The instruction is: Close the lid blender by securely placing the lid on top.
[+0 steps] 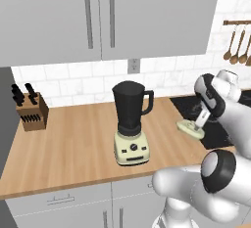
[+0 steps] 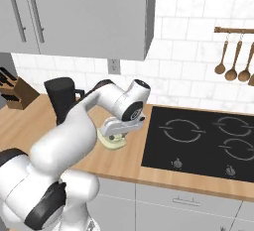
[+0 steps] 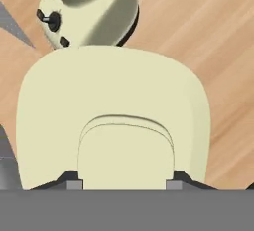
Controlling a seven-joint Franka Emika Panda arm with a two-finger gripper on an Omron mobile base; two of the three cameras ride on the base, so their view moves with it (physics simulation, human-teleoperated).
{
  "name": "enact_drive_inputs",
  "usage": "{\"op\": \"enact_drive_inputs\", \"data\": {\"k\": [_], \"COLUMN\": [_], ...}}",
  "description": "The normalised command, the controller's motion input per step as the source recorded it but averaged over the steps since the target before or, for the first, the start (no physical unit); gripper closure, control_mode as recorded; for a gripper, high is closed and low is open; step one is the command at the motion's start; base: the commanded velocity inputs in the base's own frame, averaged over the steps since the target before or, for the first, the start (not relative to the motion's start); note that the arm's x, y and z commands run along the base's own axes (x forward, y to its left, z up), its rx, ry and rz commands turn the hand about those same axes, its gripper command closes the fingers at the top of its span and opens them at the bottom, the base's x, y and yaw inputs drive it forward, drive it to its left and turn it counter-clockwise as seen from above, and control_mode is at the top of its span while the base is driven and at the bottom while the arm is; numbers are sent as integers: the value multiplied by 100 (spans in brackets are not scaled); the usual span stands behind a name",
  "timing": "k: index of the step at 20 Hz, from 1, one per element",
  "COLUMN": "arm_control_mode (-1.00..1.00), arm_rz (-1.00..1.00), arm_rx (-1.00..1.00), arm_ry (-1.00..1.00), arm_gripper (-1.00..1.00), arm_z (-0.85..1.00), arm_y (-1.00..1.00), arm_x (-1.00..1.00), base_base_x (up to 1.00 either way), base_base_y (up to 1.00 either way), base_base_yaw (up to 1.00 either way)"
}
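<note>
Cream lid [image 3: 114,111] held in the air near counter's [image 1: 73,139] front edge | claw [image 3: 124,185] clenching raised centre cap | looking light, rigid, smooth—likely slipping if tilted | blender [image 1: 130,124] jar standing open.

You see a matt cream plastic lid [image 3: 114,101], wood-grain surface [image 1: 73,144] and glossy black hob [image 2: 198,141]

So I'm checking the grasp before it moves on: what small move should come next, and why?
Probably a straight lift. The gripper looks closed on the raised centre cap of the lid, which seems to be held above the counter right of the blender. Its jar mouth is higher, so the lid needs height first.
</note>
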Motion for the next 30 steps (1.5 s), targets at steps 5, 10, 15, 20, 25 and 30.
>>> {"op": "enact_drive_inputs", "data": {"k": [5, 10, 15, 20, 25, 30], "arm_control_mode": [-100, -100, -100, -100, -100, -100], "arm_rz": [0, -1, -2, 0, 0, 1], "arm_rx": [16, 8, 1, 0, -1, -10], "arm_ry": [-22, -24, -16, -10, -9, -3], "arm_gripper": [100, 100, 100, 100, 100, 100], "arm_z": [100, 100, 100, 100, 100, 63], "arm_y": [-5, 18, 43, 73, 99, 91], "arm_x": [-33, -15, 0, 0, 0, -1], "base_base_x": [0, 0, 0, 0, 0, 0], "base_base_y": [0, 0, 0, 0, 0, 0], "base_base_yaw": [0, 0, 0, 0, 0, 0]}}
